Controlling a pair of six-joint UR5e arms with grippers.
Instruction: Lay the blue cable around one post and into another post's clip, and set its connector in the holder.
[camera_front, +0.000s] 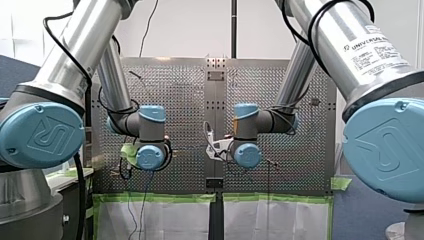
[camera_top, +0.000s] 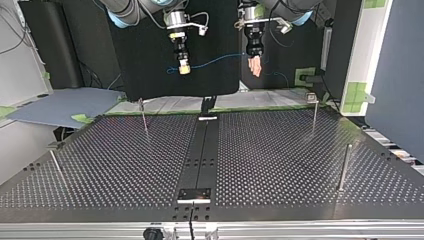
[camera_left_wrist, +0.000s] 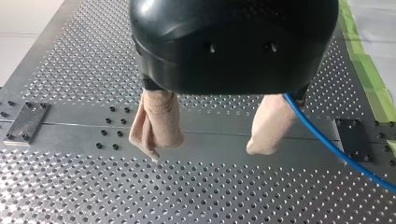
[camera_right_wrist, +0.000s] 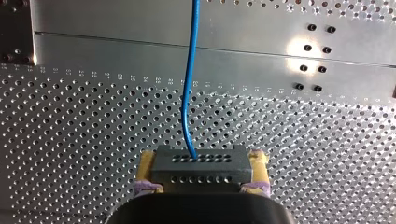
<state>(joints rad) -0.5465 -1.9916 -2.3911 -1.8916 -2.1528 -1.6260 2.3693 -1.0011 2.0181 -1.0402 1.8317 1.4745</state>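
Between right gripper (camera_right_wrist: 204, 162) pads | connector (camera_right_wrist: 198, 171) crosswise; blue cable (camera_right_wrist: 190, 84) runs ahead

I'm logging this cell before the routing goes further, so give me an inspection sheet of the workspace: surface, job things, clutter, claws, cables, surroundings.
Surface: perforated table with a dark centre strip.
Job's things: blue cable hangs in the air between the claws; connector is held; four thin posts stand upright, none with the cable on it.
Clutter: nothing seen.
Claws: my right claw is shut on the connector; my left claw is open, with the cable passing beside one pad.
Cables: black cables run along the arms.
Surroundings: green tape along the table's edge.
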